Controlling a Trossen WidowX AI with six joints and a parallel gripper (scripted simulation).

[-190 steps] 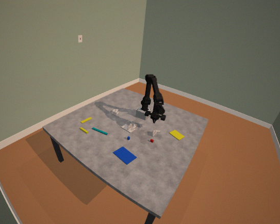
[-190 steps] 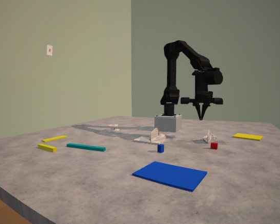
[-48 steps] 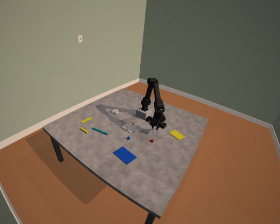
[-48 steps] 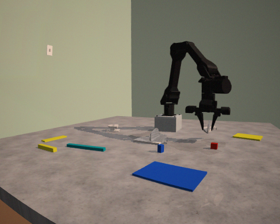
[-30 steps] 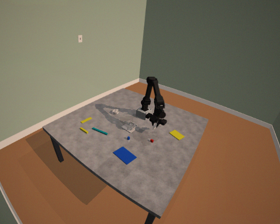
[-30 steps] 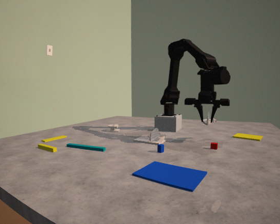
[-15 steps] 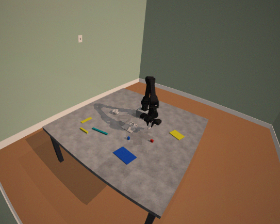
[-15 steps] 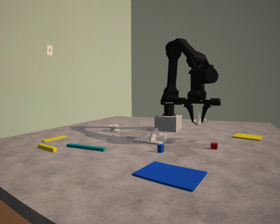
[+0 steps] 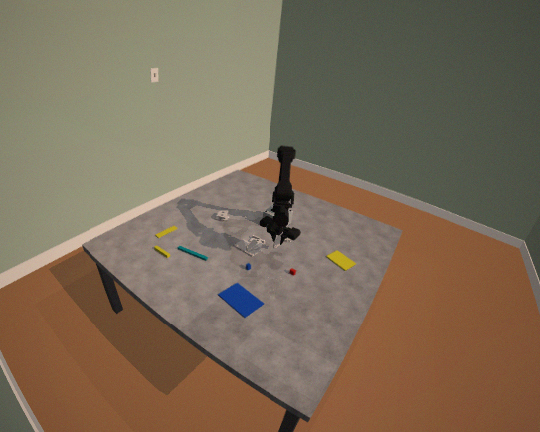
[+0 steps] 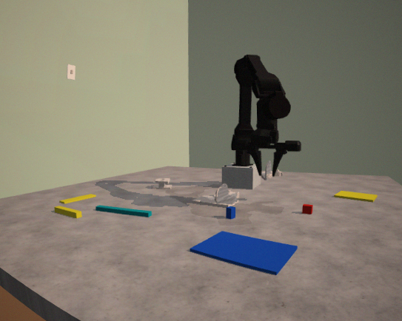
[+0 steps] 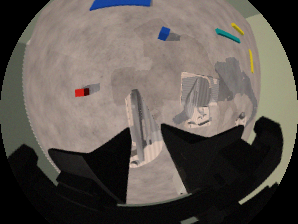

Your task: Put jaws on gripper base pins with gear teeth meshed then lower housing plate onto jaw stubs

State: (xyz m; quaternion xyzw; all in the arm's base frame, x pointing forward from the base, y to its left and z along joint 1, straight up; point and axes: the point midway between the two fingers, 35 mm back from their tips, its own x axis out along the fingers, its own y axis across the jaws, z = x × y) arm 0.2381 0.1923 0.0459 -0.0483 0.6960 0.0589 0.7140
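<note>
My gripper (image 10: pixel 267 175) (image 11: pixel 146 129) is shut on a white jaw (image 10: pixel 269 168) (image 11: pixel 136 112), held upright above the table. The held jaw is to the right of the gripper base in the top and exterior views. The white gripper base (image 9: pixel 251 253) (image 10: pixel 204 201) lies flat on the table. Another jaw (image 9: pixel 255 242) (image 10: pixel 222 194) (image 11: pixel 197 94) stands on the base; whether its gear sits fully on a pin cannot be told. The small white housing plate (image 9: pixel 223 214) (image 10: pixel 162 181) (image 11: pixel 241 118) stands apart on its stubby supports, at the back left in the top and exterior views. The pins are too small to make out.
A blue block (image 9: pixel 248 266) (image 10: pixel 230 212) (image 11: pixel 164 33) and red cube (image 9: pixel 292 271) (image 10: pixel 307 208) (image 11: pixel 81 92) are in front. A blue plate (image 9: pixel 241 300) (image 10: pixel 243 251) lies nearer; a yellow plate (image 9: pixel 341 260) (image 10: pixel 355 196) is right. Teal (image 9: pixel 192 253) (image 10: pixel 124 211) and yellow bars (image 9: pixel 166 231) (image 10: pixel 68 211) lie left.
</note>
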